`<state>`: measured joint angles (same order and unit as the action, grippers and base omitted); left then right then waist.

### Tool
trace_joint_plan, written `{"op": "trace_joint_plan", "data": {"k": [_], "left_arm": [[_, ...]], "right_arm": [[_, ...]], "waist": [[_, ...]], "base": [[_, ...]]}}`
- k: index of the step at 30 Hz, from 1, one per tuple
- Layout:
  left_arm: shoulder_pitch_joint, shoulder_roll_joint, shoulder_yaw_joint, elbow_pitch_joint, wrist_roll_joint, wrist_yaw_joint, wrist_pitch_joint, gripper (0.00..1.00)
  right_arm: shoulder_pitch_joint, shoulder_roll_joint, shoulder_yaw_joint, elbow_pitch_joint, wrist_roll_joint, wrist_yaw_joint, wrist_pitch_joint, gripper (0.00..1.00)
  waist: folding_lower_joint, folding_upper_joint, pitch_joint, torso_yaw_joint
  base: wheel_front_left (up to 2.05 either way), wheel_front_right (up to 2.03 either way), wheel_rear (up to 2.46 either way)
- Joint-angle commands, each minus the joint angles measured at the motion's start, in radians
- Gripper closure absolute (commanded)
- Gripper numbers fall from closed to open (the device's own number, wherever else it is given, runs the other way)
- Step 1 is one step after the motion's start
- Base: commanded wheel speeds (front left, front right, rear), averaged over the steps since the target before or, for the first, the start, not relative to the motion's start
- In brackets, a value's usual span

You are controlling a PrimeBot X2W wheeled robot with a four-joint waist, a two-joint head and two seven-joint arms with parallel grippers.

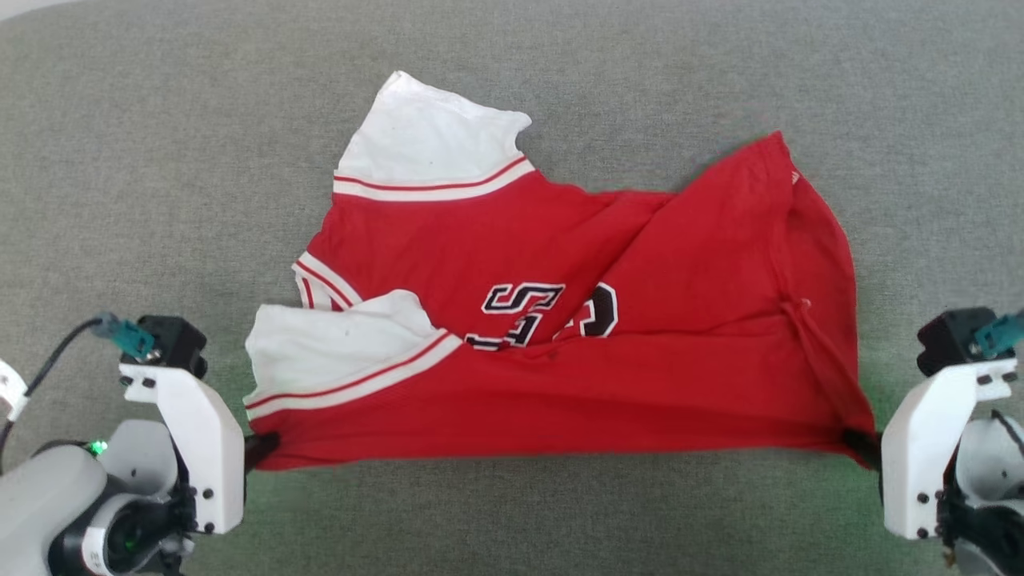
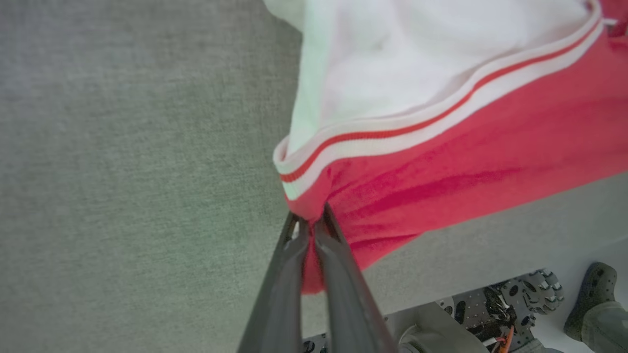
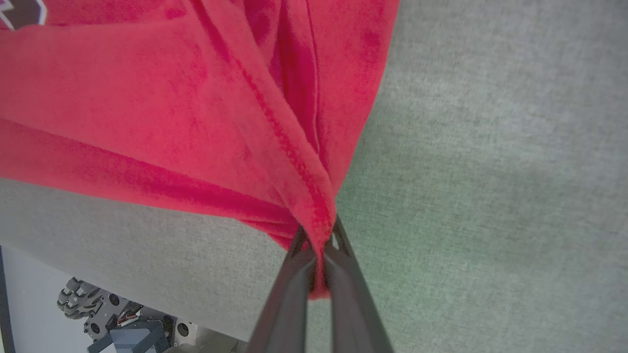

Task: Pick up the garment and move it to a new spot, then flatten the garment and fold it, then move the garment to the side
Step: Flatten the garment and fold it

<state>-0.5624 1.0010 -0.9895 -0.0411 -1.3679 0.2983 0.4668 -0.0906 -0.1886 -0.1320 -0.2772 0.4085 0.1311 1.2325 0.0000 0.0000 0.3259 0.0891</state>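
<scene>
Jersey point(image 1: 560, 360) lies rumpled on the grey counter point(image 1: 160, 120), near its front edge, and you have it pinched at both near corners. Its near hem runs almost straight from one corner to the other, pulled taut between your two grippers. Further back the red cloth is creased, with a diagonal fold climbing toward the far right corner. The black-and-white lettering point(image 1: 552, 312) sits near the middle, partly swallowed by a fold. One white panel point(image 1: 432, 136) sticks out at the far left, and a second point(image 1: 320, 352) lies nearer you, each edged with striped trim point(image 1: 360, 380).

Your left gripper point(image 1: 260, 450) is clamped on the near left corner, just below the trim; in the left wrist view the fingers point(image 2: 338, 274) meet with red cloth squeezed between them. Your right gripper point(image 1: 860, 444) is clamped on the near right corner, where a stitched seam bunches into the closed fingers point(image 3: 353, 294).

You cannot tell whether the near hem rests on the counter or hangs just above it.

Past the counter's edge the left wrist view shows the wheeled base point(image 2: 515, 304) and a person's foot point(image 2: 591, 299) in a grey shoe.
</scene>
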Motion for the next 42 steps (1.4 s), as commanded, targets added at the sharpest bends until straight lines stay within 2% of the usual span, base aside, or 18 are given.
{"op": "trace_joint_plan", "data": {"k": [1,2,3,4,5,6,11,18,21,24,30,31,32,33,38,42], "left_arm": [[0.015,-0.005,-0.001,0.005,0.0,0.003,-0.006,0.95],[0.021,-0.014,-0.003,0.011,-0.006,0.0,-0.01,0.75],[0.023,-0.02,-0.004,0.02,-0.008,-0.005,-0.013,0.57],[0.022,-0.023,-0.003,0.031,-0.008,-0.009,-0.018,0.29],[0.021,-0.026,0.0,0.042,-0.009,-0.011,-0.019,0.0],[0.022,-0.029,0.003,0.051,-0.017,-0.014,-0.02,0.0],[-0.01,0.004,0.023,0.047,-0.025,-0.019,-0.003,0.0],[-0.074,0.11,0.068,-0.062,-0.021,0.021,0.057,0.0],[-0.118,0.151,0.083,-0.096,-0.003,0.036,0.096,0.0],[-0.181,0.171,0.099,-0.103,0.033,0.025,0.128,0.0],[-0.319,0.129,0.121,0.003,0.122,-0.06,0.135,0.0],[-0.319,0.129,0.121,0.003,0.122,-0.06,0.135,0.0],[-0.362,0.1,0.124,0.059,0.137,-0.095,0.141,0.0],[-0.362,0.1,0.124,0.059,0.137,-0.095,0.141,0.0],[-0.457,0.027,0.123,0.214,0.176,-0.165,0.148,0.0],[-0.523,-0.027,0.118,0.331,0.199,-0.21,0.153,0.0]], "right_arm": [[0.011,0.007,-0.005,0.008,-0.009,-0.001,-0.005,1.0],[0.018,0.016,-0.005,0.018,-0.012,-0.001,-0.015,1.0],[0.019,0.016,-0.004,0.03,-0.019,-0.001,-0.031,0.84],[0.018,0.01,0.011,0.043,-0.019,-0.001,-0.048,0.6],[0.021,0.008,0.021,0.054,-0.018,-0.001,-0.063,0.41],[0.022,0.007,0.029,0.065,-0.019,-0.001,-0.075,0.0],[0.014,0.002,0.031,0.073,-0.024,-0.001,-0.121,0.0],[-0.01,0.019,0.011,-0.02,-0.023,-0.001,-0.193,0.0],[-0.031,0.035,0.001,-0.071,-0.038,-0.001,-0.256,0.0],[-0.052,0.062,0.004,-0.102,-0.053,-0.001,-0.336,0.0],[-0.121,0.113,0.011,-0.125,-0.094,-0.001,-0.552,0.0],[-0.121,0.113,0.011,-0.125,-0.094,-0.001,-0.552,0.0],[-0.151,0.128,-0.002,-0.109,-0.102,-0.001,-0.64,0.0],[-0.151,0.128,-0.002,-0.109,-0.102,-0.001,-0.64,0.0],[-0.217,0.139,0.007,-0.056,-0.108,-0.001,-0.82,0.0],[-0.25,0.139,0.038,-0.009,-0.098,-0.001,-0.911,0.0]], "waist": [[0.0,0.0,0.002,-0.002],[0.0,0.0,0.003,-0.003],[0.0,0.0,0.005,-0.004],[0.0,0.0,0.006,-0.006],[0.0,0.0,0.006,-0.008],[0.0,0.0,0.007,-0.011],[0.0,0.0,0.007,-0.022],[0.0,0.0,0.012,-0.062],[0.0,0.0,0.017,-0.086],[0.0,0.0,0.025,-0.114],[0.0,0.0,0.049,-0.18],[0.0,0.0,0.049,-0.18],[0.0,0.0,0.059,-0.203],[0.0,0.0,0.059,-0.203],[0.0,0.0,0.087,-0.25],[0.0,0.0,0.113,-0.281]], "base": [[0.0,0.0,0.0],[0.0,0.0,0.0],[0.0,0.0,0.0],[0.0,0.0,0.0],[0.0,0.0,0.0],[0.0,0.0,0.0],[0.0,0.0,0.0],[0.0,0.0,0.0],[0.0,0.0,0.0],[0.0,0.0,0.0],[0.0,0.0,0.0],[0.0,0.0,0.0],[0.0,0.0,0.0],[0.0,0.0,0.0],[0.0,0.0,0.0],[0.0,0.0,0.0]]}}
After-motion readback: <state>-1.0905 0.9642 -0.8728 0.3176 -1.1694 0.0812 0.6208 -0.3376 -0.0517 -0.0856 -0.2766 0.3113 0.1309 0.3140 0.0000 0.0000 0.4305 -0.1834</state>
